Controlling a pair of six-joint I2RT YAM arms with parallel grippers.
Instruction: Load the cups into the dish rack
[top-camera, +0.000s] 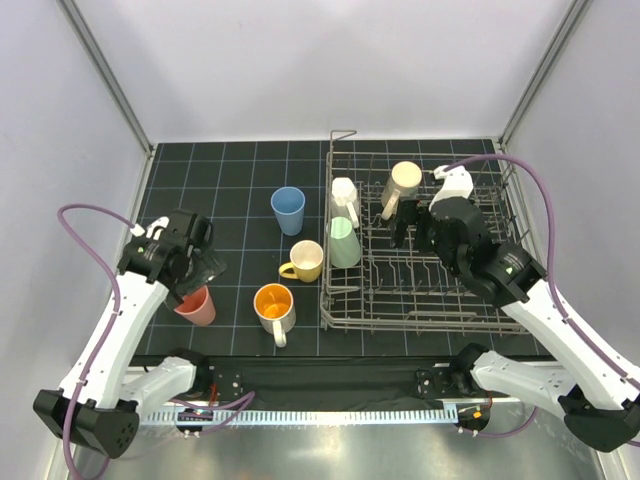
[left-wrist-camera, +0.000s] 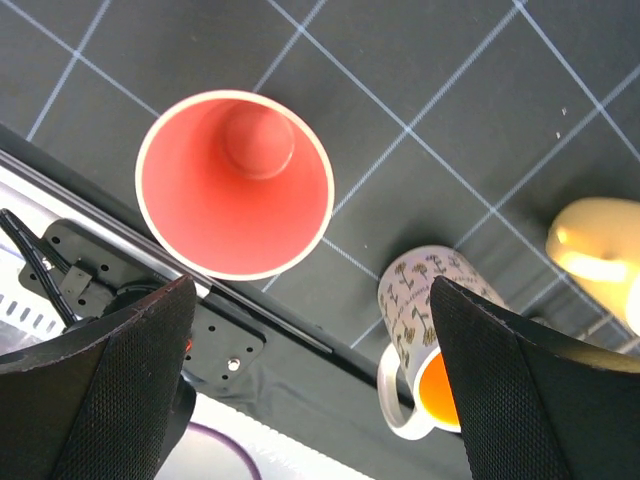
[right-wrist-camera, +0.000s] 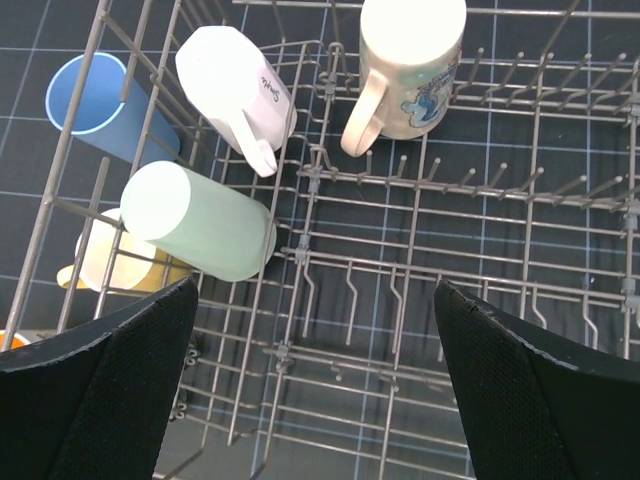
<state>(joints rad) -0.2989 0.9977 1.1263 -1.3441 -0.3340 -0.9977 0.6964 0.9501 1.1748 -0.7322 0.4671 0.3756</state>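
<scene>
As the top camera showed it, the left tool hung spread wide just over the pink cup. The cup stood mouth-up on the desk, well apart from the dish rack, and the left arm was plainly the nearer. From the left wrist, the pink cup lay just ahead of the black fingers, its long axis pointing up at the lens, so a downward reach looked right. From the right wrist, the right tool gaped equally wide above the dish rack, holding nothing.
</scene>
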